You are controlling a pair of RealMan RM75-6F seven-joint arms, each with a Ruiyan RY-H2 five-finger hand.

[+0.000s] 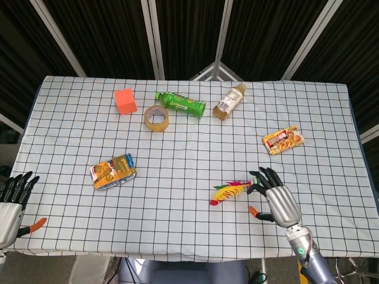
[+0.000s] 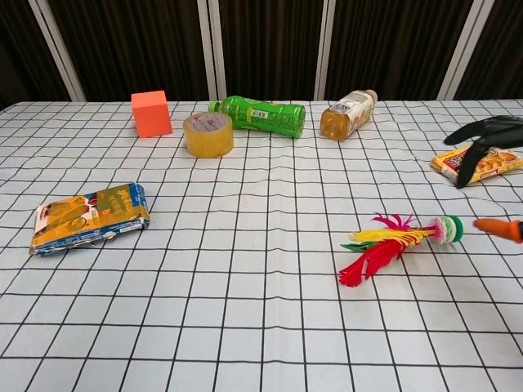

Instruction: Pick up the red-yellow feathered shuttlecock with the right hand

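Note:
The red-yellow feathered shuttlecock [image 1: 230, 190] lies flat on the checkered table [image 1: 189, 236], right of centre, with its feathers pointing left. In the chest view the shuttlecock [image 2: 392, 243] shows its green-white base at the right end. My right hand [image 1: 277, 199] hovers open at that base end, fingers spread, and in the head view its fingertips hide the base. The chest view catches only the right hand's dark fingers [image 2: 489, 139] and an orange thumb tip at the right edge, above the base. My left hand [image 1: 12, 204] stays open at the front left edge of the table.
At the back stand an orange cube [image 1: 125, 100], a tape roll [image 1: 156, 118], a lying green bottle [image 1: 180, 103] and a tea bottle [image 1: 229, 101]. A snack packet [image 1: 283, 139] lies behind my right hand. An orange-blue packet [image 1: 113, 171] lies at left.

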